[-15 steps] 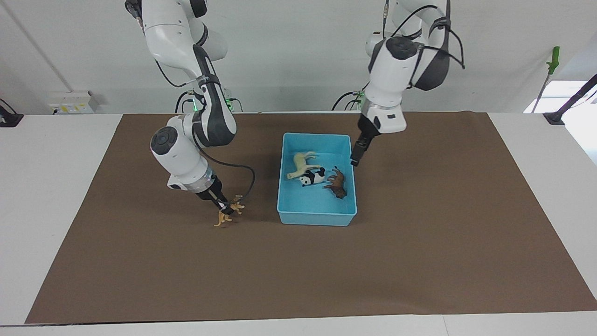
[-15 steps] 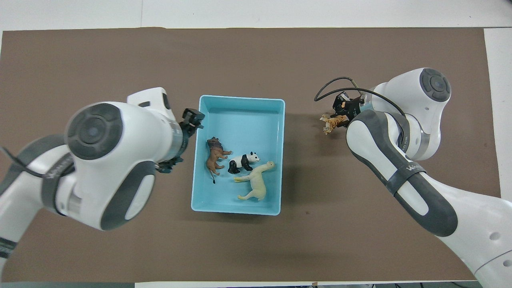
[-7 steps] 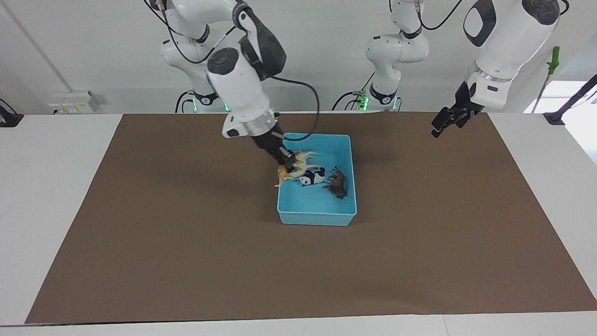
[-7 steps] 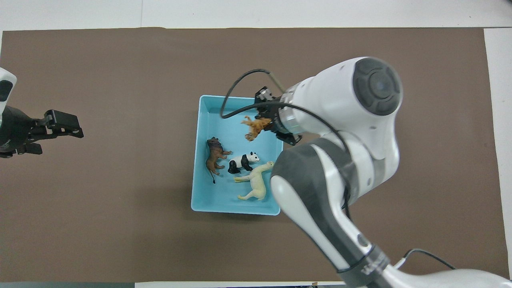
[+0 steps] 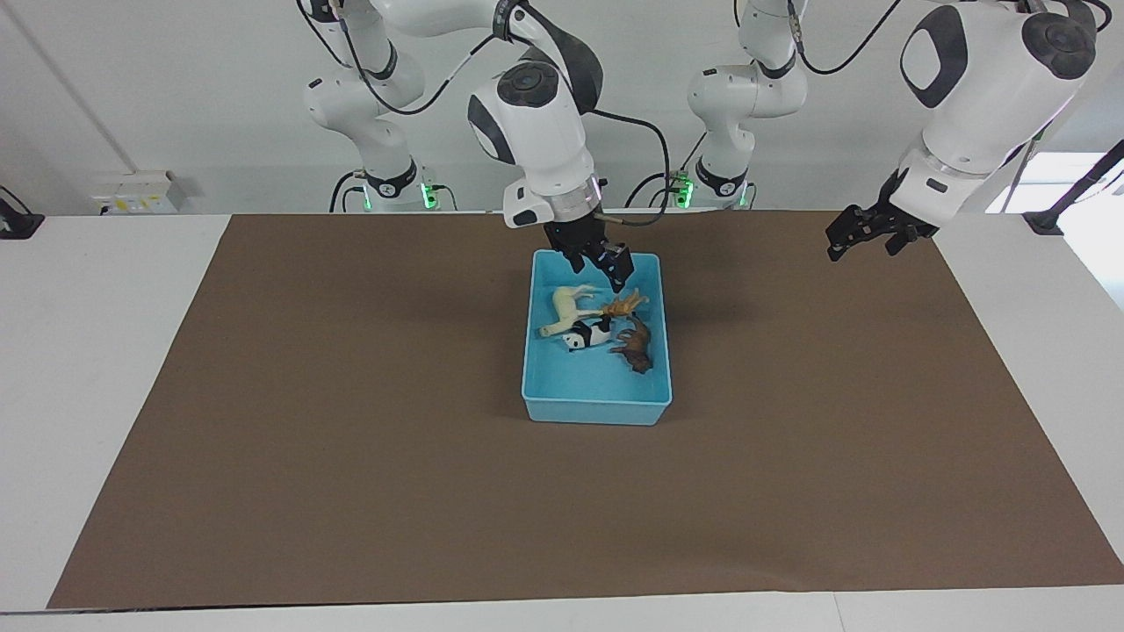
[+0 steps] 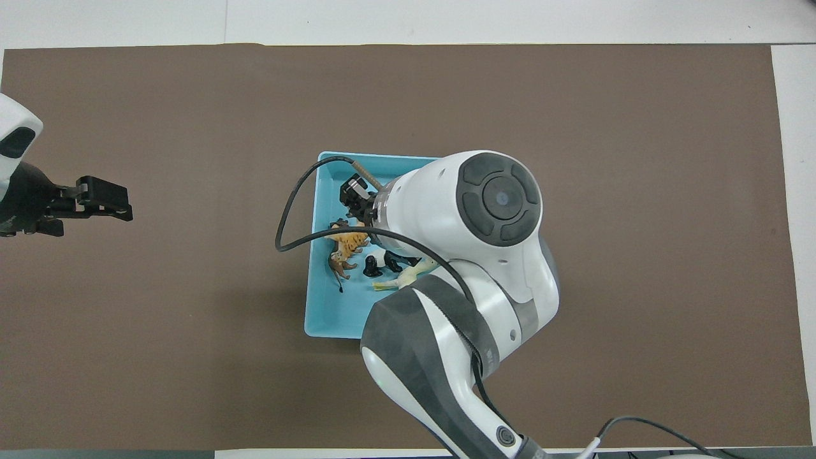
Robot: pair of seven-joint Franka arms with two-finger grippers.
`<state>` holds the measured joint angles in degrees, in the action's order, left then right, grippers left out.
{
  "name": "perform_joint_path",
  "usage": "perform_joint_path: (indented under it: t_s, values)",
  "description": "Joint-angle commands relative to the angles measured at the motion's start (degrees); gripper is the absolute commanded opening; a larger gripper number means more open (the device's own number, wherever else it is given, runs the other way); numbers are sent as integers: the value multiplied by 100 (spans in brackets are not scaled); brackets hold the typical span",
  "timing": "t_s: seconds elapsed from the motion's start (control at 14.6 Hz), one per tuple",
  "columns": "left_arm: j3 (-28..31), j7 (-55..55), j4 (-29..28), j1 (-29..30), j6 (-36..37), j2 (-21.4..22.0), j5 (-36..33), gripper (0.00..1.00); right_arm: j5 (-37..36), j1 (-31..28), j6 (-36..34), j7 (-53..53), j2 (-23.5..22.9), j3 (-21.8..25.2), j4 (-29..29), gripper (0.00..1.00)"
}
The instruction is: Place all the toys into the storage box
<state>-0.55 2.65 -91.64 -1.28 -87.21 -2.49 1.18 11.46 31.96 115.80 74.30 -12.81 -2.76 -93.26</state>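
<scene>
Just below the right gripper's (image 5: pixel 606 268) parted jaws, the tiger (image 5: pixel 622 305) is dropping into the box (image 5: pixel 597 405) above the lion (image 5: pixel 638 344); evidently released. The left gripper (image 5: pixel 865 235), jaws apart, waits over the table (image 5: pixel 351 456).

There were four toy animals, one horse (image 5: pixel 566 309), one tiger (image 5: pixel 623 305), one panda (image 5: pixel 587 333) and one lion (image 5: pixel 637 344), plus one storage box (image 5: pixel 597 408) and two grippers.

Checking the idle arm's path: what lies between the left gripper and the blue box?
Only bare brown mat between the left gripper and the box, seen in both views; three toys lie inside the box, the tiger is still falling in.
</scene>
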Motion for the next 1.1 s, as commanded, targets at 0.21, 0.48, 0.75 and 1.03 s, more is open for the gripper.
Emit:
perform_joint_path:
  t_s: [0.21, 0.48, 0.75, 1.03]
  values:
    - [-33, -229, 146, -74, 65, -85, -22, 100, -320, -1540, -1706, -2790, 1095, -5, -113, 100]
    - [-41, -221, 130, -197, 310, -77, -4, 100, -364, -3009, -2403, -5255, 1500, -5, -113, 100]
    - [-50, -203, -275, -206, 328, 152, -4, 100, -802, -4073, -2352, -7039, 1501, -5, -113, 100]
    - [-33, -186, -267, -224, -24, 126, -4, 100, -978, -4462, -1746, -7913, 1579, -5, -446, 100]
